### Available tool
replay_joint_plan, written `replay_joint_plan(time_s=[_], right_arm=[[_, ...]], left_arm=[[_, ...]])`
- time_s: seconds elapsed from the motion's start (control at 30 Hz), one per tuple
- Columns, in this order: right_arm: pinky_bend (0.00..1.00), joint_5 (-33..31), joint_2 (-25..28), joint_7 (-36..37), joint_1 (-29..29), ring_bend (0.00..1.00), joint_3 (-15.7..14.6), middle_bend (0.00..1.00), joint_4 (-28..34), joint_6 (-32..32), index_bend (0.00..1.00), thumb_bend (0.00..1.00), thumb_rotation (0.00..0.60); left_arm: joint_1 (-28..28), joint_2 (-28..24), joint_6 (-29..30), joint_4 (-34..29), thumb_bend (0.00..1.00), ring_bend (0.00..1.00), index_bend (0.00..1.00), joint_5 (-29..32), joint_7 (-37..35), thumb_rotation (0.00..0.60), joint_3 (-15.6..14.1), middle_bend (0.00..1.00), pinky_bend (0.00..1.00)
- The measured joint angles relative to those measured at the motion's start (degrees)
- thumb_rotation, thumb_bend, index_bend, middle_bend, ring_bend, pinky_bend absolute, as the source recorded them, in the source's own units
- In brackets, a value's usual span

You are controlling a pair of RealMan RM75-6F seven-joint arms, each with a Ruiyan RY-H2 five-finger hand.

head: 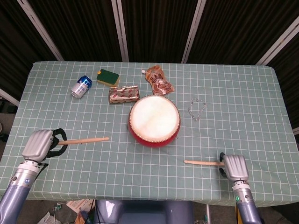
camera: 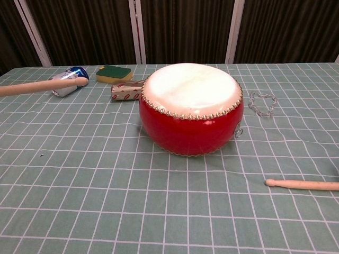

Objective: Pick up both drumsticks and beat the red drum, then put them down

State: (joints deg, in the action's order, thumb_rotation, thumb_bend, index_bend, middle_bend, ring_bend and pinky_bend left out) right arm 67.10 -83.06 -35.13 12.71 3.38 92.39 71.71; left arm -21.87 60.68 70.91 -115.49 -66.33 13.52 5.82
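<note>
both hands sit outside the chest view, which shows only the drumstick shafts running off its left and right edges. in the head view the left hand [head: 39, 145] shows mostly its back, its dark fingers wrapped round the butt of the left drumstick [head: 85, 140]. the right hand [head: 233, 167] covers the butt of the right drumstick [head: 202, 162], and its fingers seem closed on it, though they are largely hidden under the palm.

the table [head: 243, 93] wears a pale green cloth with a white grid, and dark slatted panels with light uprights stand behind it.

the red drum [head: 154, 121] stands near the middle of the cloth, white skin facing up. left of the drum, the left drumstick runs about level, tip toward the drum but short of it. in front of the drum and to its right, the right drumstick lies on the cloth, tip pointing left. behind the drum lie a blue can [head: 81, 86] on its side, a green and yellow sponge [head: 108, 77], a silver snack packet [head: 124, 94], a brown sauce pouch [head: 159, 80], and to the right a clear bead bracelet [head: 196, 108].
</note>
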Motion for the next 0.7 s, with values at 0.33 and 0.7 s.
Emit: replay_joint_plan(time_s=[0.33, 0.7], right_arm=[[1.00, -2.81, -1.22, -1.98, 0.89, 1.00, 0.46, 1.00, -1.16, -0.69, 0.50, 0.33, 0.600], [1.00, -4.59, -2.59, -2.35, 1.70, 1.00, 0.70, 1.00, -2.87, -1.29, 0.50, 0.33, 0.600]], left_arm=[[-0.03, 0.04, -0.15, 0.18, 0.52, 1.00, 0.79, 0.41, 0.03, 0.600, 0.25, 1.00, 1.00], [0.06, -0.10, 0.01, -0.17, 0.52, 1.00, 0.79, 0.44, 0.11, 0.600, 0.44, 1.00, 1.00]])
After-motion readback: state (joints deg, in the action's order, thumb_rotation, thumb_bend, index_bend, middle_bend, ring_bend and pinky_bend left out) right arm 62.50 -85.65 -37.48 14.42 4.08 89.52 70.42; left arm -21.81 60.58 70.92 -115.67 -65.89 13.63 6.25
